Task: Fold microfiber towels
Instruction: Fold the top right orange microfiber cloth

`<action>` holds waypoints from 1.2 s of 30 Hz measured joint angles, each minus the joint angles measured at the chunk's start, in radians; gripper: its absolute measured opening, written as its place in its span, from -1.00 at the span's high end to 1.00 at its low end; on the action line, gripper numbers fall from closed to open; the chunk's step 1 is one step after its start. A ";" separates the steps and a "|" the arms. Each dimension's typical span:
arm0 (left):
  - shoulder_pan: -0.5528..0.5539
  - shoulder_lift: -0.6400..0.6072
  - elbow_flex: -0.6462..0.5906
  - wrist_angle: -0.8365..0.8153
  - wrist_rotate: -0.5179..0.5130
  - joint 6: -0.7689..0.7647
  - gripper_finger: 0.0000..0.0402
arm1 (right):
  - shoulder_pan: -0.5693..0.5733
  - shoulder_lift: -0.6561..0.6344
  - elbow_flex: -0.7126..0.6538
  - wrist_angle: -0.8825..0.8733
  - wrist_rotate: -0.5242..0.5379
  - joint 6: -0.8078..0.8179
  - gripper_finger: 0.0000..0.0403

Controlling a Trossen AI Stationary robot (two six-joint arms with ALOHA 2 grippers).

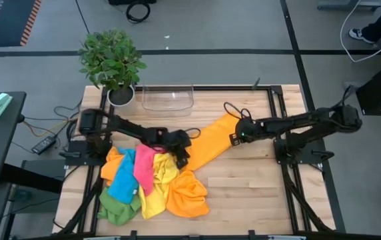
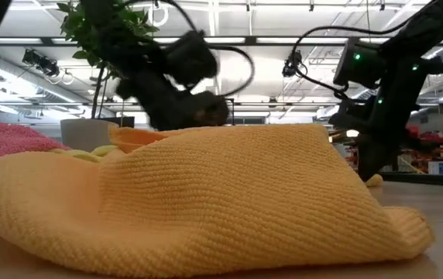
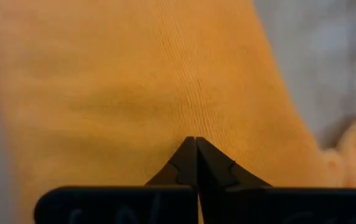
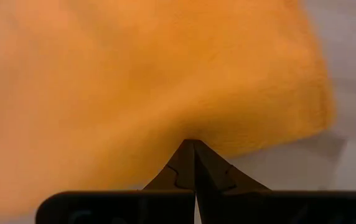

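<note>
Orange microfiber towel (image 1: 212, 141) is lying stretched in a long diagonal band across the middle of the high view, and both grippers are gripping it by opposite ends: the left gripper (image 1: 181, 152) is holding the lower-left end with its fingers pressed together on the cloth, and the right gripper (image 1: 233, 137) is pinching the upper-right end the same way, as each wrist view shows with dark fingertips meeting at the fabric's edge. Judging from this, the task is barely under way: this one towel is only folded in half lengthwise so far, and no finished folded towel is appearing anywhere on the pale wooden table (image 1: 244, 193). Still waiting is the heap of loose bright cloths (image 1: 144, 187) at the lower left of the frame, with pink, blue, yellow, green and more orange pieces overlapping in a tangle. That heap is lying just beside, perhaps touching, the stretched towel's lower end, so it is likely crowding the space needed for laying and folding. At the upper edge of the table a clear plastic tray (image 1: 168, 97) is standing near a potted green plant in a white pot (image 1: 114, 63), both well apart from the grippers.
</note>
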 joint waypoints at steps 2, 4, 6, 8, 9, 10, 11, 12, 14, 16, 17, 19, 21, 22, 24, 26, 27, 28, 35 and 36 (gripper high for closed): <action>-0.009 0.063 0.089 -0.028 0.009 -0.003 0.99 | -0.066 0.000 0.000 -0.007 0.007 -0.034 0.99; -0.011 0.129 0.195 -0.069 0.043 -0.002 0.99 | -0.151 0.000 0.000 -0.014 0.016 -0.077 0.99; -0.009 0.188 0.313 -0.119 0.074 0.010 0.99 | -0.252 0.000 0.000 -0.015 0.019 -0.137 0.99; 0.001 0.234 0.441 -0.182 0.093 0.047 0.98 | -0.355 0.000 0.017 -0.026 0.007 -0.219 0.99; 0.007 0.241 0.500 -0.222 0.099 0.062 0.98 | -0.404 -0.001 0.035 -0.030 -0.009 -0.265 0.99; 0.016 0.248 0.556 -0.275 0.106 0.085 0.97 | -0.444 -0.004 0.062 -0.046 -0.026 -0.304 0.99; 0.025 0.252 0.616 -0.298 0.107 0.111 0.97 | -0.472 -0.006 0.093 -0.068 -0.040 -0.342 0.99; 0.033 0.253 0.665 -0.354 0.106 0.141 0.97 | -0.492 -0.012 0.129 -0.104 -0.055 -0.377 0.99; 0.047 0.251 0.752 -0.483 0.106 0.200 0.97 | -0.486 -0.024 0.204 -0.194 -0.071 -0.429 0.99; 0.055 0.232 0.796 -0.608 0.102 0.278 0.98 | -0.431 -0.046 0.266 -0.284 -0.111 -0.448 0.99; 0.058 0.214 0.798 -0.661 0.094 0.312 0.98 | -0.376 -0.056 0.285 -0.315 -0.123 -0.444 0.99; 0.061 0.162 0.745 -0.686 0.070 0.346 0.98 | -0.250 -0.074 0.295 -0.341 -0.145 -0.394 0.99; 0.063 0.097 0.636 -0.679 0.061 0.354 0.98 | -0.098 -0.084 0.277 -0.329 -0.135 -0.294 0.99; 0.063 0.061 0.569 -0.657 0.061 0.341 0.98 | -0.029 -0.083 0.260 -0.310 -0.120 -0.237 0.99; 0.064 -0.022 0.430 -0.589 0.059 0.304 0.98 | 0.107 -0.073 0.222 -0.234 -0.085 -0.121 0.99; 0.058 -0.096 0.304 -0.504 0.059 0.238 0.98 | 0.219 -0.061 0.190 -0.124 -0.047 -0.001 0.99; 0.054 -0.120 0.248 -0.457 0.060 0.187 0.97 | 0.263 -0.054 0.178 -0.079 -0.019 0.050 0.99; 0.047 -0.134 0.199 -0.421 0.060 0.128 0.95 | 0.304 -0.045 0.172 -0.057 0.013 0.096 0.99; 0.027 -0.143 0.019 -0.283 0.092 -0.358 0.77 | 0.424 -0.013 0.169 -0.066 0.113 0.277 0.99; 0.027 -0.141 0.008 -0.270 0.101 -0.368 0.72 | 0.431 -0.015 0.169 -0.068 0.113 0.289 0.99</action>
